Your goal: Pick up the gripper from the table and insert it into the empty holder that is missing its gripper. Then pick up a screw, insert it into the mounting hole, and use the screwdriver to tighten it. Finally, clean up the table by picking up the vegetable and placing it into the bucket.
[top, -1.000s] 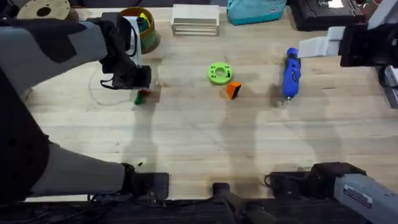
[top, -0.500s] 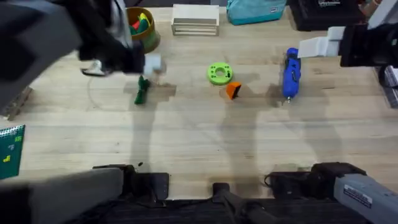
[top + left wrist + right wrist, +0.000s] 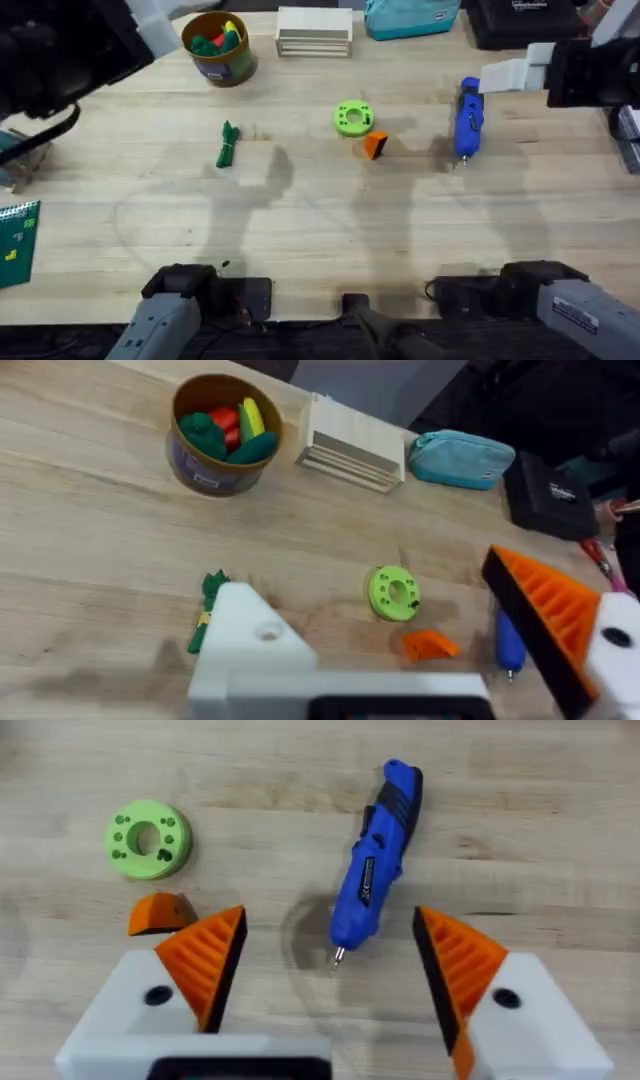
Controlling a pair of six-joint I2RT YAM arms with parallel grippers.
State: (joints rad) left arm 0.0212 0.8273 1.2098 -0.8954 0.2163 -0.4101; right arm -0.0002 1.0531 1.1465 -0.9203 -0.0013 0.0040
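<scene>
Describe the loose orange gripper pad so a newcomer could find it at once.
Start at the bright green round plastic disc mid-table. Just beside it, toward the blue cylindrical electric screwdriver, lies the small orange plastic wedge. It alone is orange and lies loose on the wood.

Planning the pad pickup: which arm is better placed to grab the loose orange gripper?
Probably the right: the right gripper hangs open above the table with the orange gripper just beside its finger. The left gripper's own holder lacks its pad.
</scene>
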